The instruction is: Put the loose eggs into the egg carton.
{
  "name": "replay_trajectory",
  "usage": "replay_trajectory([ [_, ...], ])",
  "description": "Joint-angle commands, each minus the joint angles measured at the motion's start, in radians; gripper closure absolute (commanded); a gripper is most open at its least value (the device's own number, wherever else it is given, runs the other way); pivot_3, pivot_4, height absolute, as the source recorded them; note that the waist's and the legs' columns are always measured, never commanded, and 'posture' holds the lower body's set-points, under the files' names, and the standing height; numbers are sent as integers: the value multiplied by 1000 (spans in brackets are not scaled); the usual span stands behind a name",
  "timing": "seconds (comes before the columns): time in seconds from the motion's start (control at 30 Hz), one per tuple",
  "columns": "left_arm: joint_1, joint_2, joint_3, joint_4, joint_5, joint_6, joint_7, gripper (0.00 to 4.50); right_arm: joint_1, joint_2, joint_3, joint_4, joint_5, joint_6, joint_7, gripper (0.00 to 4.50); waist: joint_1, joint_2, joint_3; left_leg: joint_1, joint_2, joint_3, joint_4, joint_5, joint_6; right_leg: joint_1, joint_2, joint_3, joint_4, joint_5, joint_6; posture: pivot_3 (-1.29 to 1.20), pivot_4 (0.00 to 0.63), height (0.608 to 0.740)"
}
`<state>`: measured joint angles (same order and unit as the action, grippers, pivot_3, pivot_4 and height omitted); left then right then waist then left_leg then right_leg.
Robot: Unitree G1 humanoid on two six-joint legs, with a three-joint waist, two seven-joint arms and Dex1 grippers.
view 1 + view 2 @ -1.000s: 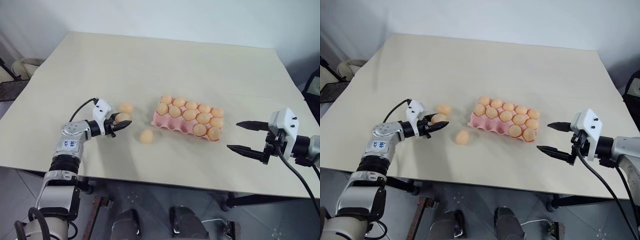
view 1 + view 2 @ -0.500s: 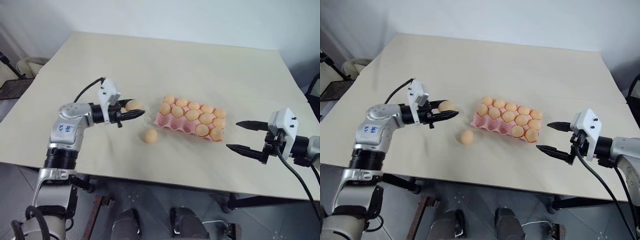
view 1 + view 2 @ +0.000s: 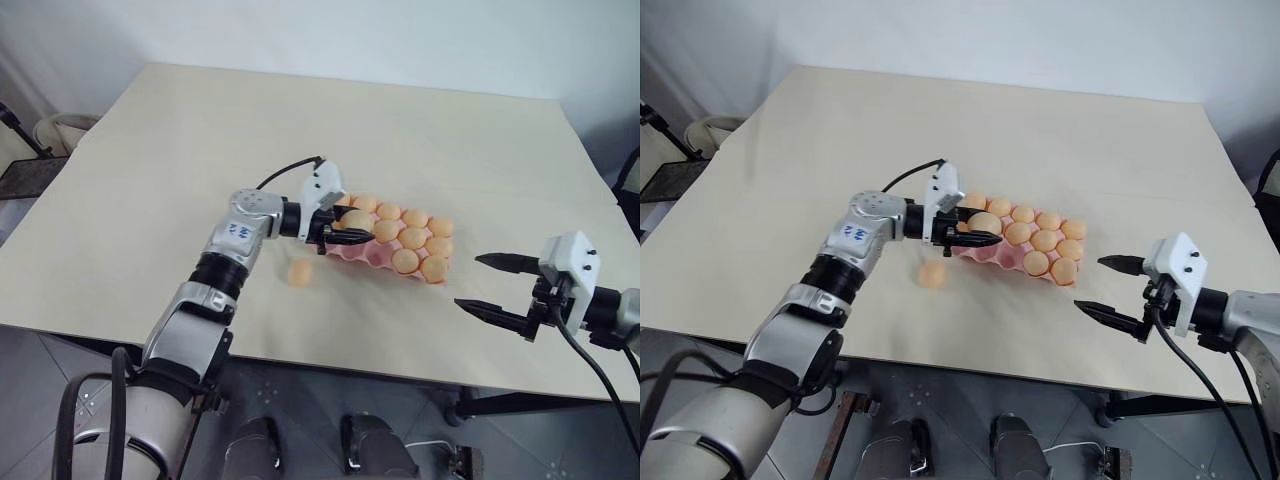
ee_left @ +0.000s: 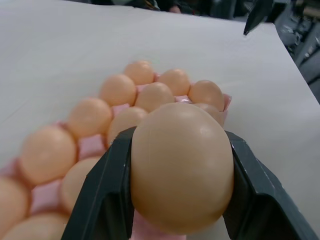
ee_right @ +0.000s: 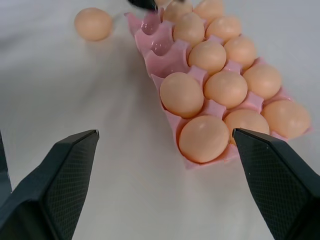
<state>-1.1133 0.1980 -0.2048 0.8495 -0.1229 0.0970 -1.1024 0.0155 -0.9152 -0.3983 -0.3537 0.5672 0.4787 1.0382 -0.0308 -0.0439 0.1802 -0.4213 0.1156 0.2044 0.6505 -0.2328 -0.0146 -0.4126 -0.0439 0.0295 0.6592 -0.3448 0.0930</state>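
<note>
The pink egg carton lies mid-table, most cups holding pale orange eggs; the right wrist view shows bare cups at its left end. My left gripper is shut on one loose egg and hovers over that left end. In the left wrist view this egg sits between the two black fingers, with the filled cups beyond. Another loose egg rests on the table just left of the carton's front corner, also visible as the lone egg. My right gripper is open, right of the carton, holding nothing.
The tan table stretches wide behind and to the left of the carton. Its front edge runs close below both grippers. A pale chair stands beyond the table's left side.
My left gripper has carried its egg rightward and slightly up, from the table's left part to above the carton's left end. The right gripper has stayed put, open.
</note>
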Motion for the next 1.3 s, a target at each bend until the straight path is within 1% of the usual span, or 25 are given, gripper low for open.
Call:
replay_trajectory([
  [0.03, -69, -36, -12, 85, 40, -74, -19, 2467, 61, 13, -119, -95, 59, 11, -11, 0, 2, 0, 0, 0, 0, -1, 0, 0, 0, 0, 0, 0, 0, 0, 0, 0, 150, 740],
  [0.17, -96, -62, -16, 149, 70, -112, -46, 2467, 159, 57, -222, -187, 114, 21, -31, 0, 2, 0, 0, 0, 0, -1, -1, 0, 0, 0, 0, 0, -1, 0, 0, 0, 150, 740],
  [0.27, -108, -75, -14, 180, 87, -131, -62, 2467, 220, 93, -259, -231, 137, 14, -42, 0, 1, 0, 0, 0, 0, -2, -1, 0, 0, 0, 0, -1, -1, 0, 0, 0, 150, 740],
  [0.33, -117, -83, -16, 203, 103, -140, -66, 2467, 250, 120, -272, -253, 147, 2, -53, 0, 1, 0, 0, 0, 0, -2, -1, 0, 0, 0, 1, -1, -1, 0, 0, 0, 150, 740],
  [0.4, -125, -90, -20, 227, 122, -155, -65, 2467, 259, 165, -274, -270, 108, -65, -81, 0, 1, 0, 0, 0, 0, -2, 0, 0, 1, 1, 0, -1, -1, 0, 0, 0, 150, 740],
  [0.43, -134, -96, -18, 243, 129, -160, -55, 2467, 265, 174, -274, -277, 109, -67, -90, 0, 0, 0, 0, 0, 0, -2, 0, 0, 1, 1, 0, -1, -1, 0, 0, 0, 150, 740],
  [0.7, -170, -124, -3, 310, 167, -189, -27, 2467, 299, 172, -263, -292, 114, -55, -134, 0, 1, 0, 0, 0, -1, -2, 0, -3, 6, 1, 0, 0, -1, 0, 0, 0, 150, 740],
  [0.73, -172, -126, -3, 315, 172, -191, -21, 2258, 300, 172, -263, -291, 113, -56, -137, 0, 1, 0, 0, 0, -1, -2, 0, -3, 6, 1, 0, -1, -1, 0, 0, 0, 150, 740],
  [0.83, -175, -130, 5, 321, 177, -199, -18, 1443, 301, 168, -262, -288, 113, -59, -145, 0, 1, 0, 0, 0, -1, -2, -1, -3, 6, 1, 0, -1, -1, 0, 0, 0, 150, 740],
  [0.97, -181, -129, 17, 324, 175, -208, -4, 143, 298, 162, -256, -281, 110, -60, -148, 0, 1, 0, 0, 0, -1, -2, 0, -3, 6, 1, 0, -1, -1, 0, 0, 0, 150, 740],
  [1.0, -184, -127, 23, 323, 174, -208, 4, 66, 294, 159, -253, -278, 109, -60, -148, 0, 1, 0, 0, 0, -1, -2, 0, -3, 6, 1, 0, -1, -1, 0, 0, 0, 150, 740],
  [1.17, -208, -97, 57, 289, 156, -201, -5, 66, 261, 140, -230, -257, 104, -53, -143, 0, 1, 0, 0, 0, -1, -2, 0, -3, 7, 1, 0, -1, -1, 0, 1, 0, 150, 740],
  [1.23, -215, -73, 77, 250, 139, -186, -13, 66, 246, 131, -220, -245, 102, -52, -137, 0, 0, 0, 0, 0, -1, -2, 0, -3, 7, 1, 0, -1, -1, 0, 1, 0, 150, 740],
  [1.3, -199, -29, 101, 163, 115, -150, -27, 66, 226, 116, -205, -226, 102, -51, -127, 0, -1, 0, 0, 0, -1, -2, -1, -3, 7, 1, 0, -1, -1, 0, 1, 0, 150, 740],
])
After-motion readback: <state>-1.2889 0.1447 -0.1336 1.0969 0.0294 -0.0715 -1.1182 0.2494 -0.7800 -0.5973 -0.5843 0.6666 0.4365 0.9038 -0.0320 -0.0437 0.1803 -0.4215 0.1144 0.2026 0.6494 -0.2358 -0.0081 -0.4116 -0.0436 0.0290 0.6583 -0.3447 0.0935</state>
